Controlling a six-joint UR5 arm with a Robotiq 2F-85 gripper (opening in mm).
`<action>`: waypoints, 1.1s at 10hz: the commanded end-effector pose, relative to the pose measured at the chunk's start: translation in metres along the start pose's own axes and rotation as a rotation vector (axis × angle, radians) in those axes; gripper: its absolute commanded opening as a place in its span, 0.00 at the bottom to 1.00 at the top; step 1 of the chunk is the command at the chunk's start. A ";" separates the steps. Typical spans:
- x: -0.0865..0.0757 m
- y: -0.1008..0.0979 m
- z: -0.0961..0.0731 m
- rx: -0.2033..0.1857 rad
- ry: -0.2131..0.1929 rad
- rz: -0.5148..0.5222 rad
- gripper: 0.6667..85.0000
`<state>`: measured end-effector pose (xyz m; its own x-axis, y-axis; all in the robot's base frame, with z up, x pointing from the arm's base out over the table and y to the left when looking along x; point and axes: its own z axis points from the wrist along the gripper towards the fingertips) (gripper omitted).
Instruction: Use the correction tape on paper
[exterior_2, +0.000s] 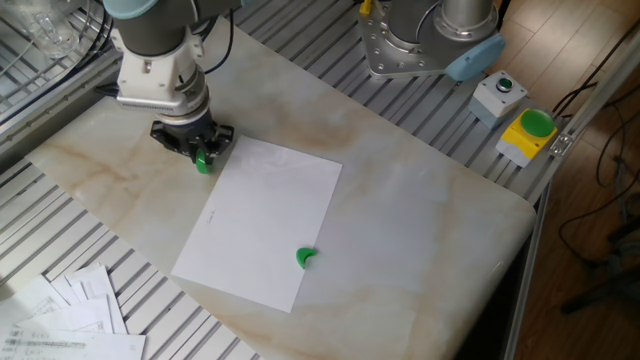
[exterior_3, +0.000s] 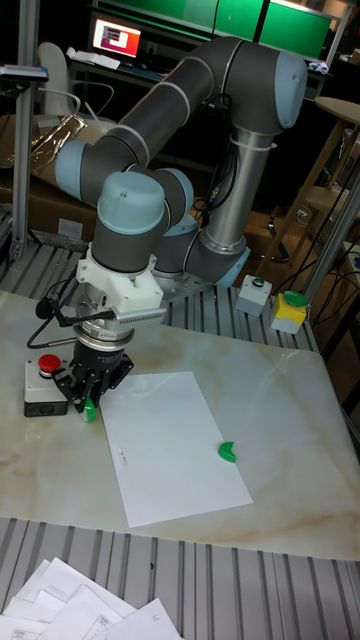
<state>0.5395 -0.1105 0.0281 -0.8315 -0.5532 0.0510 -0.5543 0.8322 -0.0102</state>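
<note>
One arm, one gripper (exterior_2: 201, 150), and it's closed on the correction tape (exterior_2: 204, 162), w/ the green part poking out below the fingers. The tape sits right at the far left corner of the paper (exterior_2: 262, 220), basically at the edge, low over the counter (exterior_2: 420, 190). Can't tell from either view if the tip is actually touching the sheet or the stone just beside it, too small to see.

Gripper points straight down, prob so the tip can be pressed flat and dragged across. Starting at a corner makes sense imo, gives the whole sheet ahead for a stroke. No white strip visible on the paper, only faint marks, so I'd guess the swipe hasn't really begun.

Other stuff: a small green crescent piece (exterior_2: 305, 258) lies on the paper nearer the front edge, well apart from the gripper. In the tall view a grey box w/ a red button (exterior_3: 47, 385) sits just beside the gripper, on its far side from the sheet. Printed sheets (exterior_2: 70, 315) are piled off the counter's front corner. Sheet isn't held down by anything, so a drag could shift it.
</note>
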 end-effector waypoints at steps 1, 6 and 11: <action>-0.002 0.000 0.000 -0.003 0.015 0.013 0.33; 0.003 0.000 0.000 -0.004 0.060 0.030 0.32; 0.001 0.000 0.003 -0.006 0.075 0.035 0.34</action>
<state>0.5372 -0.1129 0.0262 -0.8403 -0.5273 0.1255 -0.5331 0.8459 -0.0150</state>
